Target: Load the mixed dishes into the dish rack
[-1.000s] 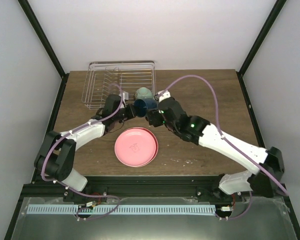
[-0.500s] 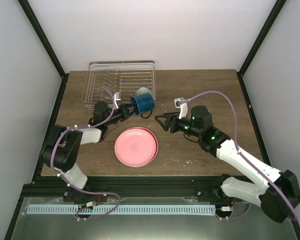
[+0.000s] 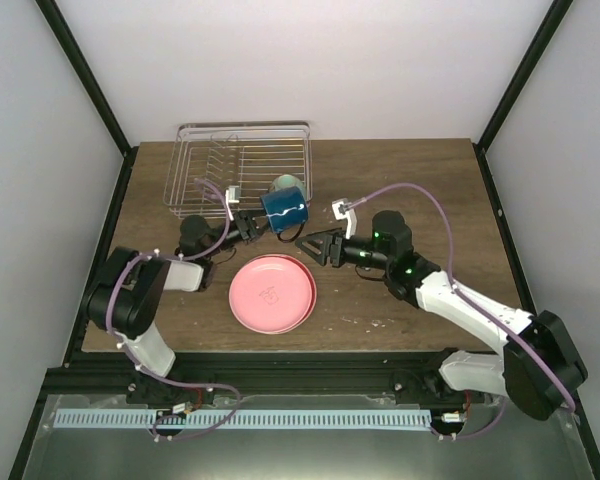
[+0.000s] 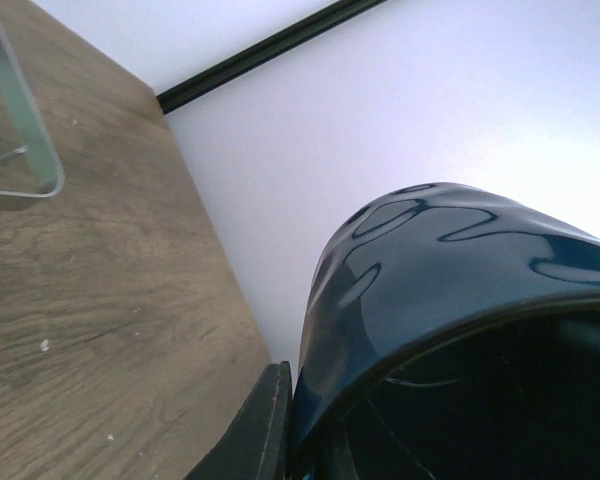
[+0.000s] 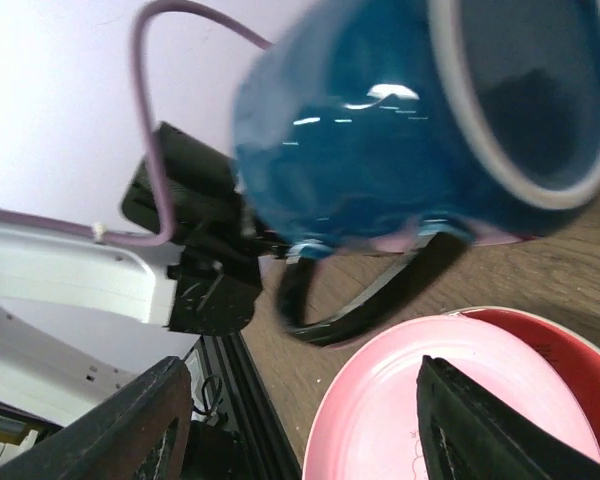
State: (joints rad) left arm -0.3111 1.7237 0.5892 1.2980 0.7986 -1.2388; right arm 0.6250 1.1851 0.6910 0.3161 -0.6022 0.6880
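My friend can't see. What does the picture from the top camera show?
The left pincer holds a dark blue cup by the near right corner of the wire dish rack. The right pincer hangs open close by, pointing toward the cup. A pink plate lies on the wooden table in front of both.

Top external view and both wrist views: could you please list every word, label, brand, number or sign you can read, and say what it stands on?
No text can be read in any view.
pink plate: a small darker mark at its centre, too small to read.
dark blue cup: no lettering shows.
dish rack: no label shows.
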